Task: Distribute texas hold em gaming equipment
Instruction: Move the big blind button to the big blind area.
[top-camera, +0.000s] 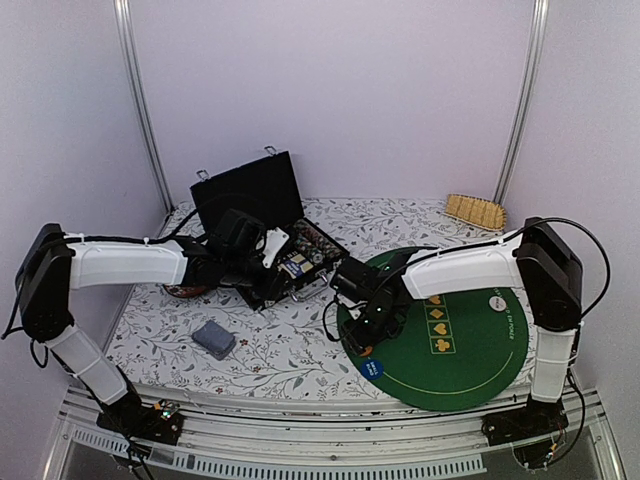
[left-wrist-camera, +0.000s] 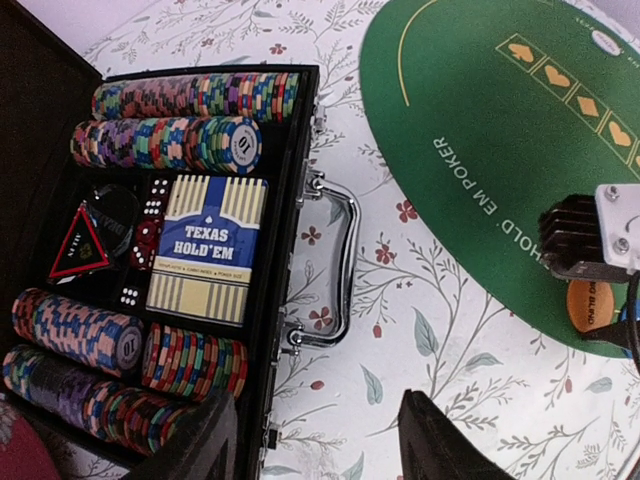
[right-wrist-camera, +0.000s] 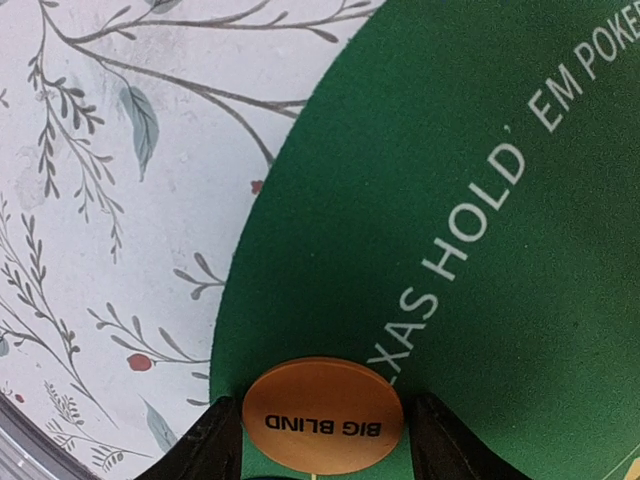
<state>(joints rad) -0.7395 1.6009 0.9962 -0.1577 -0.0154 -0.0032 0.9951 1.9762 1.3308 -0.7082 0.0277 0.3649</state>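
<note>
1. Table (top-camera: 270, 350): floral cloth over the whole top. A straw-coloured woven item (top-camera: 475, 211) lies at the far right corner.
2. Green mat (top-camera: 470, 350): round, on the right half of the table, printed "TEXAS HOLD'EM POKER" w/ a row of suit squares.
3. Black case (top-camera: 250, 195): open at back left, lid upright, metal handle facing the mat.
4. Left tool (left-wrist-camera: 315, 445): hangs over the case's handle side. Jaws well apart, nothing btwn them, only the case edge and cloth below.
5. Right tool (right-wrist-camera: 328, 450): low over the mat's left rim. Jaws part open, one finger on each side of the orange disc. Can't tell whether they actually pinch it.
6. Chips (left-wrist-camera: 190, 95): multicoloured striped rows on edge in the case, two rows at one end and more at the other.
7. Card deck box (left-wrist-camera: 208, 245): blue and cream, "TEXAS HOLD'EM", flat in the case's middle btwn the chip rows.
8. Folded cloth (top-camera: 213, 339): grey-blue, alone on the cloth front left, well apart from the case.
9. Orange disc (right-wrist-camera: 322, 415): "BIG BLIND", flat on the mat just inside its edge.
10. Blue disc (top-camera: 372, 368): at the mat's near-left rim, near the orange one.
11. White disc (top-camera: 498, 301): on the mat, right of the suit squares.
12. Dice (left-wrist-camera: 150, 210): a few in the case beside the deck box.
</note>
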